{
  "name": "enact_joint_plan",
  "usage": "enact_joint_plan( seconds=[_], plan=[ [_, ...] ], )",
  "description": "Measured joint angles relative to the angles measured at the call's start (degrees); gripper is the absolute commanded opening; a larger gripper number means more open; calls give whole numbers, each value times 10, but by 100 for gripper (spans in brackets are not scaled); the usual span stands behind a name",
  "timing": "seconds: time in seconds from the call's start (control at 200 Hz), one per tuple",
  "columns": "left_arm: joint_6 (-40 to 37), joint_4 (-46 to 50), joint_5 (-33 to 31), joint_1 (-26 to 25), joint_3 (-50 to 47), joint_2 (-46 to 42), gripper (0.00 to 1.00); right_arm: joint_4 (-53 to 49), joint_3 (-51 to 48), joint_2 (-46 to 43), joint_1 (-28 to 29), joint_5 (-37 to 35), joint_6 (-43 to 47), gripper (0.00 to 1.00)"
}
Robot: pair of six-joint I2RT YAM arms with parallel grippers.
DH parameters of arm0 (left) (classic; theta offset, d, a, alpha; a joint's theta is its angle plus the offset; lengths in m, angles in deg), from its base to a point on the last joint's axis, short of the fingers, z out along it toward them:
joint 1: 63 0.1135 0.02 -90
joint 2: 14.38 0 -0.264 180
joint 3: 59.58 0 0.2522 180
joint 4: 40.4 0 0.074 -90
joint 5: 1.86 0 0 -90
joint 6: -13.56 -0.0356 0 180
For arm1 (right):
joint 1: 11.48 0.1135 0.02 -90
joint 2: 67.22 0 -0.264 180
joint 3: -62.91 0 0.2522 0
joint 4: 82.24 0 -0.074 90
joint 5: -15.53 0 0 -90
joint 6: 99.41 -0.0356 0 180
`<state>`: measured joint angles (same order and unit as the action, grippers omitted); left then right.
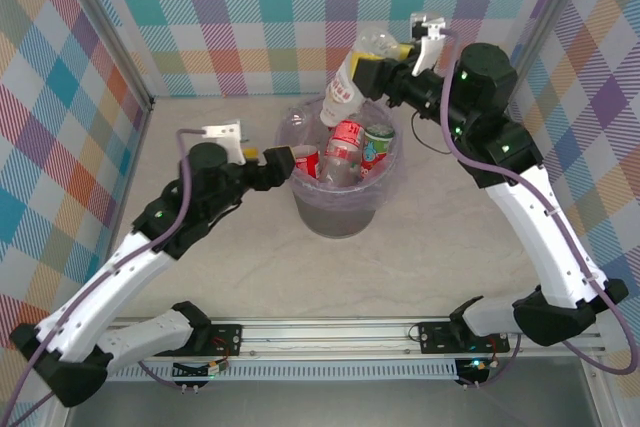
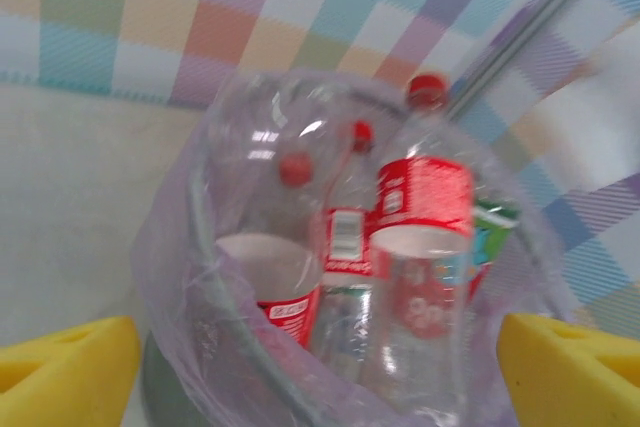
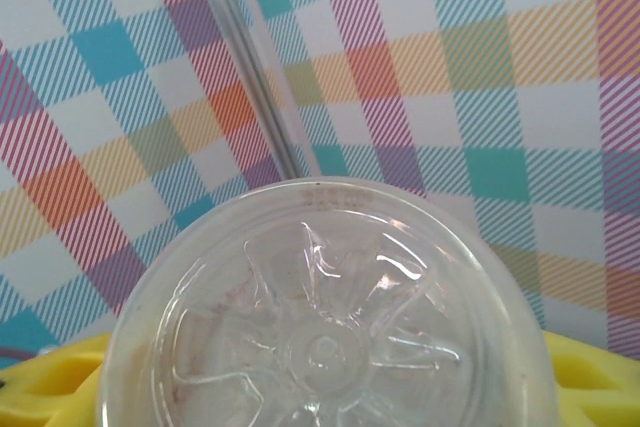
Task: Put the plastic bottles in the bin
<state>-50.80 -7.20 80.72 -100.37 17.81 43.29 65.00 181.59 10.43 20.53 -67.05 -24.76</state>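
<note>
Overhead, the right gripper [image 1: 383, 55] is clamped on the base of a tilted clear bottle [image 1: 350, 87] above the far rim of the bin [image 1: 340, 215]. At the bin's left rim, the left gripper [image 1: 296, 160] hovers with fingers spread wide, holding nothing. Several bottles [image 1: 347, 142] stand inside.

The bottle [image 3: 325, 347] seen base-on is clear, glossy plastic with a ridged moulded base and faint scuffs. The bottles [image 2: 420, 237] in the dull grey bin [image 1: 340, 217] are the same shiny plastic, with glossy printed labels. The bag [image 2: 190, 277] is thin, crinkled, translucent film with a sheen. The finger pads [image 2: 60, 367] look matt yellow. The table [image 1: 430, 257] is matt and mottled, and the rail [image 1: 330, 327] is bare silvery metal.
</note>
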Motion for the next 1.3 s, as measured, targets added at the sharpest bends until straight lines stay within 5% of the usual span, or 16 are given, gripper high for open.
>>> enact_joint_plan(
  seconds=[0.46,0.785,1.3],
  plan=[
    [50,-3,-17,0,-6,79,86,-134,307,269,-16,17,47,64],
    [50,-17,-17,0,-7,113,83,-225,302,319,-16,17,76,64],
    [50,-48,-15,1,-8,136,82,-137,102,297,3,4,103,65]
  ],
)
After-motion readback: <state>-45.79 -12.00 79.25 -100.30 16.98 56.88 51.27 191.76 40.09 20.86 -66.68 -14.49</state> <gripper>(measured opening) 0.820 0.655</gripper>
